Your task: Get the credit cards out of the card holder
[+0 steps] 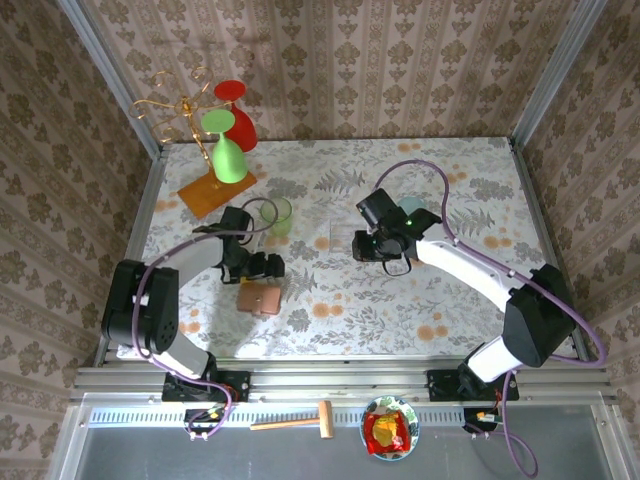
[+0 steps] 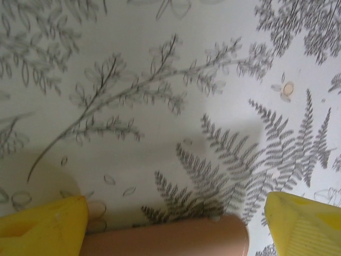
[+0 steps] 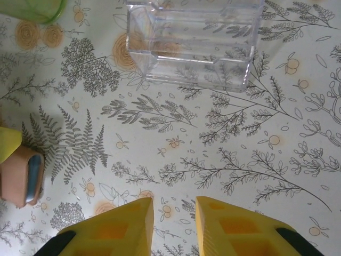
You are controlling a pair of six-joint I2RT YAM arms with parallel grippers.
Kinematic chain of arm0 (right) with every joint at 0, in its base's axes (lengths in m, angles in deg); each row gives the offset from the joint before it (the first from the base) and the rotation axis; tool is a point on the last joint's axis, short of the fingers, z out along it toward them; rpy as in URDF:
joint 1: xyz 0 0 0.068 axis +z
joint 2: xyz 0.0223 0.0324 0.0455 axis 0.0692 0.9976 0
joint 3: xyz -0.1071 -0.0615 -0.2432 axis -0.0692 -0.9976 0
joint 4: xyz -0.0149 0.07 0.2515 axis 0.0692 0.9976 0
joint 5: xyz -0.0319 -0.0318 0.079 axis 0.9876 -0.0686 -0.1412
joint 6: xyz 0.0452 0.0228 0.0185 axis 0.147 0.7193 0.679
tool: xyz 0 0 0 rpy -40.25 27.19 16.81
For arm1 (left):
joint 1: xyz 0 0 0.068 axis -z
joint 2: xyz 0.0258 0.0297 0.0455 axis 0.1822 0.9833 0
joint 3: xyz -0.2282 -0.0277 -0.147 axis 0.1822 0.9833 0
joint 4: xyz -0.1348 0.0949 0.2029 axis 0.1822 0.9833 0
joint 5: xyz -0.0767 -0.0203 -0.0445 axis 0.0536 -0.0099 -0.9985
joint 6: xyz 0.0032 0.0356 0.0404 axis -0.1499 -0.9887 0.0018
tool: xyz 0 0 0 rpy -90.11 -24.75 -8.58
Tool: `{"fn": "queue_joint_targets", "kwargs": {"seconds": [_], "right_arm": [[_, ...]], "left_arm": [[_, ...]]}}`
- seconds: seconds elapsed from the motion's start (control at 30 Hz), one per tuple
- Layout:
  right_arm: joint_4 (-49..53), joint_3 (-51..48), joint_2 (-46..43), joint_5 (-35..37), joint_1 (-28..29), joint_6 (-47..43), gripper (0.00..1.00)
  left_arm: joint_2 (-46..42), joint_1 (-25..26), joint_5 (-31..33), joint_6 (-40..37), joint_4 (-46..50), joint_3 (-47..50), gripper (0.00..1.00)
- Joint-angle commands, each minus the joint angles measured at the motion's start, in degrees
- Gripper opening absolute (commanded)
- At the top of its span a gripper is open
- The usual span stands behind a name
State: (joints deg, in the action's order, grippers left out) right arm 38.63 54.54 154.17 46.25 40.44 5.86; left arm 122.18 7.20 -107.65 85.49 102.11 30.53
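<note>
Small flat tan-orange leather-like card holder lying on the floral-patterned table, left of centre and towards the near edge. From the right wrist, seen at the frame's left border, with a strip of grey-blue lining showing along its side and a yellow fingertip of the other arm just above it.

Left arm rising from its base at the near left corner, folded at the elbow, forearm reaching right over the table with the wrist turned down. At its end, left hand poised just beyond the card holder's far edge, a translucent green cup near on the far side. In the left wrist view, yellow fingers spread wide. Tan edge of the card holder between them at the bottom of the frame, close against the finger at frame left, apart from the other. No grip on it.

Right arm stretched in a long diagonal from the near right corner towards the table's middle, purple cable looping above it. At its end, right hand facing left, just beside a clear rectangular plastic box. From the right wrist, two yellow pads set close together, a narrow slit of table between them, nothing held. Clear box ahead of them and apart, card holder well off to the side.
</note>
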Motion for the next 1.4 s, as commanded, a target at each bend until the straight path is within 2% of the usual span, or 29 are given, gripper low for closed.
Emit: {"fn": "queue_joint_targets", "kwargs": {"seconds": [0.0,0.3,0.43,0.63,0.9,1.37], "right_arm": [[0.24,-0.77,-2.31,0.53,1.21,1.48,0.30],[1.07,-0.63,-3.29,1.39,3.65,1.86,0.32],[1.03,-0.97,-3.28,1.50,4.63,2.07,0.34],[0.66,-2.38,-3.98,1.67,5.15,2.29,0.35],[0.43,-3.62,-5.12,2.63,5.26,2.09,0.37],[0.28,-5.42,-6.60,3.68,5.17,1.51,0.40]], "left_arm": [[-2.74,0.10,-0.03,2.05,3.81,2.32,0.88],[-8.47,3.24,-1.36,6.58,3.58,7.09,0.92],[-10.44,6.50,-0.78,9.21,3.31,8.39,0.94],[-11.74,13.07,3.67,12.01,6.60,6.79,0.94],[-5.90,20.35,14.01,14.76,12.91,0.33,0.94],[1.47,25.34,17.53,19.35,12.40,-1.36,0.93]]}}
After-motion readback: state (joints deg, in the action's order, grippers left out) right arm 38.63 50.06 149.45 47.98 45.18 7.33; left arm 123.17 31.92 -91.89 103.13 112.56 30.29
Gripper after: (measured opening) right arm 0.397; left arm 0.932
